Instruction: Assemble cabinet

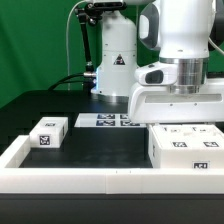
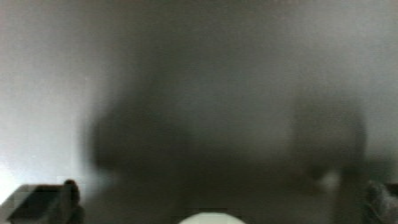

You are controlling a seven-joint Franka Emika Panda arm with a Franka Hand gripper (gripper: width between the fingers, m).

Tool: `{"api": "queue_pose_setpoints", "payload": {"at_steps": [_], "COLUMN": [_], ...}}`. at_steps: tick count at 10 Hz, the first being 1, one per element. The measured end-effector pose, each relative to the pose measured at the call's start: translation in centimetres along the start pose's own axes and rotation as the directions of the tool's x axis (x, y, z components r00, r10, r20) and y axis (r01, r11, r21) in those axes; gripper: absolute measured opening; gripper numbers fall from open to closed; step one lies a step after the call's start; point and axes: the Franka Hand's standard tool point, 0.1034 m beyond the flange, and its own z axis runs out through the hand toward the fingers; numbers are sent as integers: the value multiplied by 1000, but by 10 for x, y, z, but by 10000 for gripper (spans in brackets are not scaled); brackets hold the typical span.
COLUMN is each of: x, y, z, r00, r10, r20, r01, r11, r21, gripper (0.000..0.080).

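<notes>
The cabinet body (image 1: 186, 150), a large white box with square tags on top, stands at the exterior view's right, against the front rim. A smaller white tagged cabinet piece (image 1: 48, 133) lies at the left. My gripper (image 1: 176, 124) hangs just above and behind the body, with its fingertips hidden by the box. In the wrist view my gripper (image 2: 214, 202) has its two dark fingers (image 2: 45, 203) far apart at the picture's edges. Only a close, blurred grey-dark surface and a pale blob (image 2: 214, 217) show between them.
The marker board (image 1: 106, 120) lies flat at the back middle, before the arm's white base (image 1: 115, 62). A low white rim (image 1: 80, 180) frames the black table at front and left. Black cables hang at the base's left side.
</notes>
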Motion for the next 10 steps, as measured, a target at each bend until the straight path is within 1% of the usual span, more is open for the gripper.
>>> {"api": "queue_pose_setpoints", "payload": {"at_steps": [2,6,9,10], "x": [-2,-1,1,5], "y": [-1,3,0,1], "z": [1,2,2,2], "r00": [1000,999,1000,1000], "r10": [17,36,31,30], "r20": [4,3,0,-4], "r01": [-17,-36,-31,-30], "r11": [1000,999,1000,1000], "r21": [1,1,2,3], "gripper": [797,797,797,693]}}
